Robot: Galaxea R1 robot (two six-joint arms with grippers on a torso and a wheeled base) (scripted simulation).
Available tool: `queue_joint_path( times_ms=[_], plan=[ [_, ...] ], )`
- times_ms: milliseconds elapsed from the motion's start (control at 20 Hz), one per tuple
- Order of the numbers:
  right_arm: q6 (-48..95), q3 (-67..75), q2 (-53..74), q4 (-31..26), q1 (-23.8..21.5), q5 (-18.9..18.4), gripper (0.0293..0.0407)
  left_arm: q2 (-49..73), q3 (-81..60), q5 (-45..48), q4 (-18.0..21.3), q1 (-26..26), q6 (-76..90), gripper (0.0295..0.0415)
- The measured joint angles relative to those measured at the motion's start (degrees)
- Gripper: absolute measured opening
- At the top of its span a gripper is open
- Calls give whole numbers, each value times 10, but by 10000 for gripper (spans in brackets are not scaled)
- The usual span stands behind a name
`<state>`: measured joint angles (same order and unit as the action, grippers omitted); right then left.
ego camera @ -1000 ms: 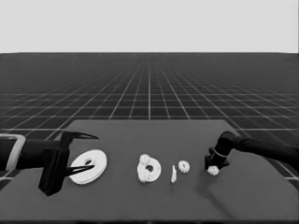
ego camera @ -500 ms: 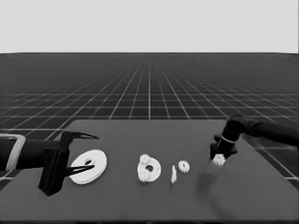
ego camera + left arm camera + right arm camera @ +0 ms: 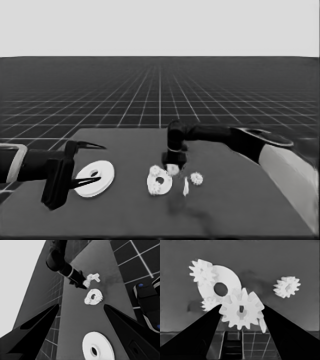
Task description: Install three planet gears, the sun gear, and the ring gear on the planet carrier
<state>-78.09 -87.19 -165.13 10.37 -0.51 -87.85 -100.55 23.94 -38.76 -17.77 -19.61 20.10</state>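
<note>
The smaller round part (image 3: 160, 186) lies mid-table with two small gears on it, one (image 3: 202, 271) at the far left rim and one (image 3: 209, 304) at the near left rim. My right gripper (image 3: 173, 167) hangs just above its far right edge, shut on a third gear (image 3: 242, 311). Another gear (image 3: 196, 178) lies loose to the right, beside the thin white piece (image 3: 186, 186). The larger round part (image 3: 95, 178) lies flat at the left, under my waiting left gripper (image 3: 82, 165), whose fingers stand open and apart from it.
The right arm (image 3: 235, 137) reaches in from the right across the table's back half. Dark machinery with blue lights (image 3: 147, 305) sits past the table's edge. The table's front edge (image 3: 160, 235) is close below the parts.
My right gripper has carried its gear from the table's right side leftward to the smaller round part. The left arm has not moved.
</note>
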Motion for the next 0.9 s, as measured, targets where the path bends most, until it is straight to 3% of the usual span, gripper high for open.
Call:
queue_joint_path(
  times_ms=[200,300,400,700,800,900],
  plan=[
    [6,-28,-21,-1,0,1,312,0,0,0,0,0,0,385],
    [26,-62,-31,55,59,19,312,0,0,0,0,0,0,385],
    [36,-80,-36,73,80,28,312,0,0,0,0,0,0,385],
    [42,-90,-40,82,88,33,312,0,0,0,0,0,0,385],
    [42,-90,-40,82,89,33,371,0,0,0,0,0,0,385],
    [42,-90,-40,82,89,33,383,0,0,0,0,0,0,385]
  ],
)
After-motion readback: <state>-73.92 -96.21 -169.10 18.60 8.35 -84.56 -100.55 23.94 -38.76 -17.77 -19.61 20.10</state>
